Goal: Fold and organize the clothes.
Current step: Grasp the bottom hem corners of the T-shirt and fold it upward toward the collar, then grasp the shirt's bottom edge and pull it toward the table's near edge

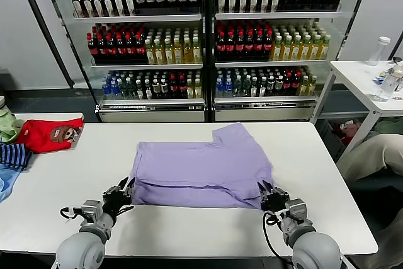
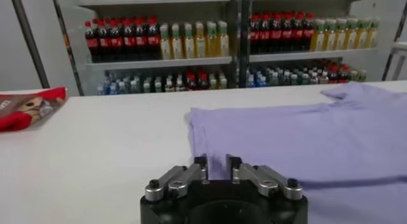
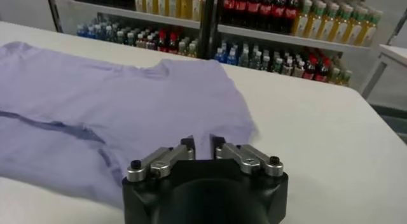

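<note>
The lavender T-shirt (image 1: 203, 167) lay folded at the white table's (image 1: 189, 231) centre. My left gripper (image 1: 121, 192) and right gripper (image 1: 269, 193) stood at its near corners, fingers slightly parted, holding nothing.

Left gripper (image 2: 217, 167): black body, grey fingers (image 2: 184, 179) parted by a narrow gap, poised at the near edge of the lavender T-shirt (image 2: 305, 136). T-shirt lies flat on white table (image 2: 95, 149). Red garment (image 2: 28, 106) at table's far edge. Drink shelves (image 2: 216, 47) behind.
</note>
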Available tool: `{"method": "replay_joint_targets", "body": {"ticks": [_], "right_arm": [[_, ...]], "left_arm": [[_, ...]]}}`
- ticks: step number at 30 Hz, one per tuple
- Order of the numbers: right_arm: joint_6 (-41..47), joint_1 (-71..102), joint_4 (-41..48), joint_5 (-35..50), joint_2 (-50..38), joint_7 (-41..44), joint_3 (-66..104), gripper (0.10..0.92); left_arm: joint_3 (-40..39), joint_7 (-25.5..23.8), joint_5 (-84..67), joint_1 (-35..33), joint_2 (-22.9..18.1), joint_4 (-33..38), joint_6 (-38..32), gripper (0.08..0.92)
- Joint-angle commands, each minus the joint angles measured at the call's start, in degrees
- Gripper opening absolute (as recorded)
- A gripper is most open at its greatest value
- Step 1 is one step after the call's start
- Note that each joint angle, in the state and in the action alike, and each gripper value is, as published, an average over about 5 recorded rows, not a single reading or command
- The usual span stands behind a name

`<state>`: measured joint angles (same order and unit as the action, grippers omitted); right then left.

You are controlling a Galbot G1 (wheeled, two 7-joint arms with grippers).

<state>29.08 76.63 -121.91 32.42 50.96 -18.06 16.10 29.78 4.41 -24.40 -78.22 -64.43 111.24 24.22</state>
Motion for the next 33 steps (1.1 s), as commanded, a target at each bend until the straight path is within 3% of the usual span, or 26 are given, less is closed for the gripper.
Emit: {"method": "replay_joint_targets", "body": {"ticks": [1,11,15,19,33], "right_arm": [[0.7,9.3,-4.0,0.8,-1.1,-0.6,7.8,0.522],[3.3,7.4,-1.2,2.9,1.7,-4.3,2.7,0.794],[3.3,7.1,-0.9,3.7,2.0,-4.0,2.2,0.78],[3.4,6.6,-0.3,4.7,2.2,-3.9,1.3,0.669],[3.1,8.0,-2.7,8.8,1.6,-3.0,3.7,0.272]], "left_arm": [[1.6,4.4,-6.4,-9.9,1.8,10.3,3.4,0.437],[0.7,5.3,-9.2,-5.4,0.8,3.9,5.8,0.73],[0.5,5.1,-9.2,-6.0,1.0,3.8,6.0,0.795],[0.5,5.3,-8.8,-6.3,0.9,3.9,6.2,0.717],[0.9,4.4,-7.8,-7.2,0.5,5.8,5.3,0.31]]}}
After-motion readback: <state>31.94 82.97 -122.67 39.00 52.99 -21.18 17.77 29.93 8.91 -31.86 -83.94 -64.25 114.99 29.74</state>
